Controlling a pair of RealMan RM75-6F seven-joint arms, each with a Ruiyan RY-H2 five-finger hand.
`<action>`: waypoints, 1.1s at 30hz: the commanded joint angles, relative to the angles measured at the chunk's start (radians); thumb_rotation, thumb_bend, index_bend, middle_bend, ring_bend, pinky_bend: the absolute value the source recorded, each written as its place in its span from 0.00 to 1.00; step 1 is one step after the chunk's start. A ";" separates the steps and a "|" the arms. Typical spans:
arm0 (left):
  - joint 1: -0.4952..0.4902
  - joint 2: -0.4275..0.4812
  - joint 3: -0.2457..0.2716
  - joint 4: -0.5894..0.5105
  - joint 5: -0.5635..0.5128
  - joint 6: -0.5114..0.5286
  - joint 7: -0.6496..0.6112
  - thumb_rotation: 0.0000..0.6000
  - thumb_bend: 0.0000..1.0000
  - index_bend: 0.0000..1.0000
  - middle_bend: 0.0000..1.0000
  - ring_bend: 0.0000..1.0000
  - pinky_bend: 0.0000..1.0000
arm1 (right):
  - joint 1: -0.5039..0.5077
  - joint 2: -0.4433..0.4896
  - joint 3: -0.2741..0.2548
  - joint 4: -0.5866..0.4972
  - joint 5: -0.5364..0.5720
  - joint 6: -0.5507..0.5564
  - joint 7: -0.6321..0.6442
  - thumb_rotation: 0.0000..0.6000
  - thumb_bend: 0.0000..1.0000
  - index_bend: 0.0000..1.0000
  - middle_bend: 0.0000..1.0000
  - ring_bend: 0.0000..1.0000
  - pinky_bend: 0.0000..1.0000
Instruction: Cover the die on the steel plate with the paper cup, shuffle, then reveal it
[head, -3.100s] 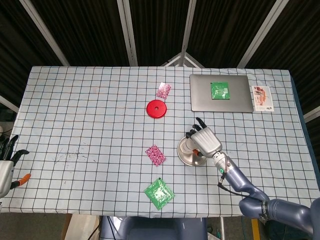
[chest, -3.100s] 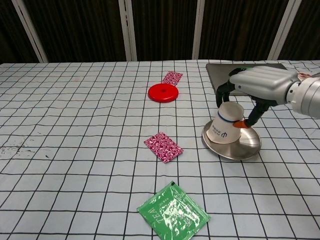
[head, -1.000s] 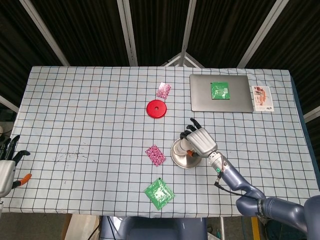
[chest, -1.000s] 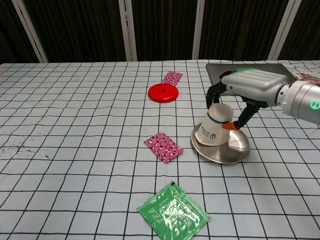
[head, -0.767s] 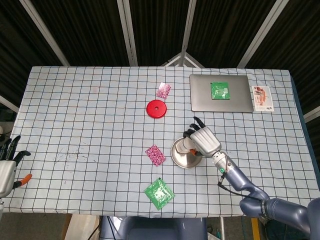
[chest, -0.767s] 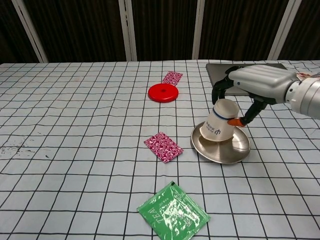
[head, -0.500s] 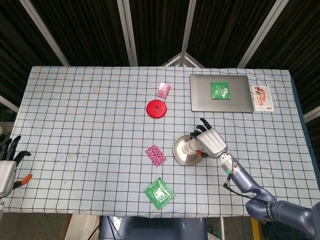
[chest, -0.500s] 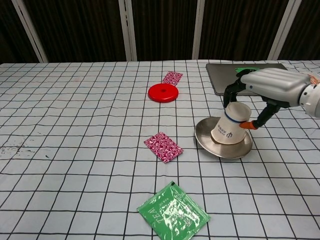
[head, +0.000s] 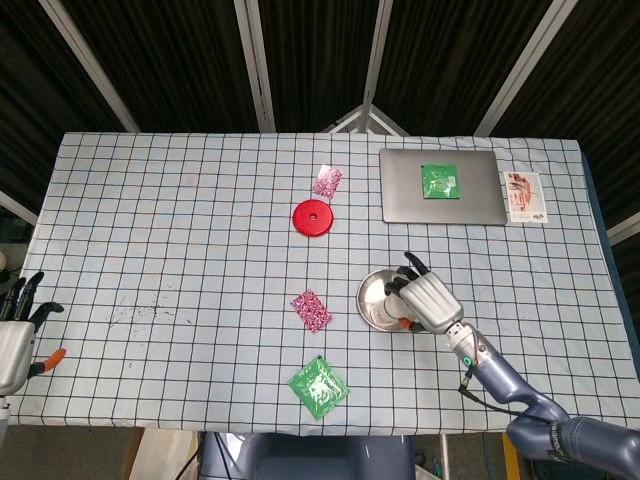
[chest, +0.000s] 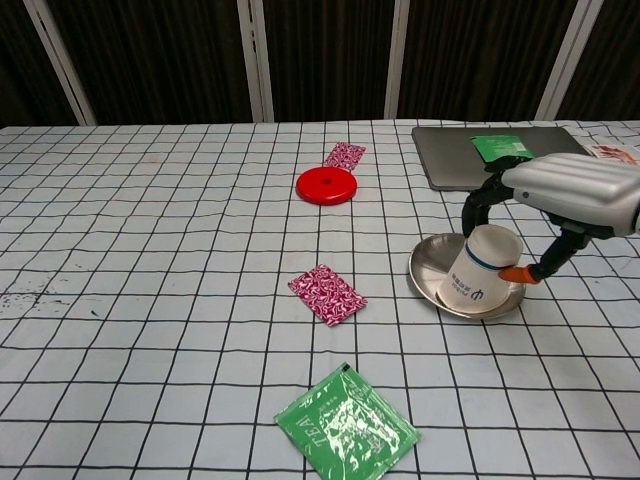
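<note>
An upturned white paper cup (chest: 481, 272) with a blue band stands tilted on the round steel plate (chest: 432, 270), near its right front rim. My right hand (chest: 560, 196) grips the cup from above, thumb and fingers around its base. In the head view the right hand (head: 430, 300) hides most of the cup (head: 393, 306) on the plate (head: 373, 293). The die is hidden from both views. My left hand (head: 14, 330) hangs off the table's left front corner, fingers apart, holding nothing.
On the checked cloth lie a red disc (chest: 326, 184), a pink sachet (chest: 327, 294) left of the plate, another pink sachet (chest: 344, 155) behind the disc, and a green tea packet (chest: 347, 423) at the front. A grey laptop (chest: 480, 150) with a green packet sits behind the plate.
The right hand slid the cup and plate left, then back right and toward the front. The cup now sits at the plate's right front rim. The left hand stayed put.
</note>
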 joint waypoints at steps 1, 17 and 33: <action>0.000 0.000 0.001 0.000 0.001 0.000 0.000 1.00 0.24 0.35 0.00 0.00 0.13 | 0.003 -0.002 0.003 -0.007 0.000 -0.005 0.002 1.00 0.42 0.57 0.51 0.23 0.00; -0.001 0.001 -0.004 0.004 -0.007 0.000 -0.003 1.00 0.24 0.36 0.00 0.00 0.13 | 0.037 -0.081 0.032 0.079 0.013 -0.053 0.044 1.00 0.42 0.57 0.51 0.23 0.00; 0.002 -0.018 -0.007 0.000 -0.023 0.004 0.047 1.00 0.24 0.36 0.00 0.00 0.13 | 0.044 -0.130 0.055 0.283 0.011 -0.044 0.185 1.00 0.42 0.58 0.51 0.23 0.00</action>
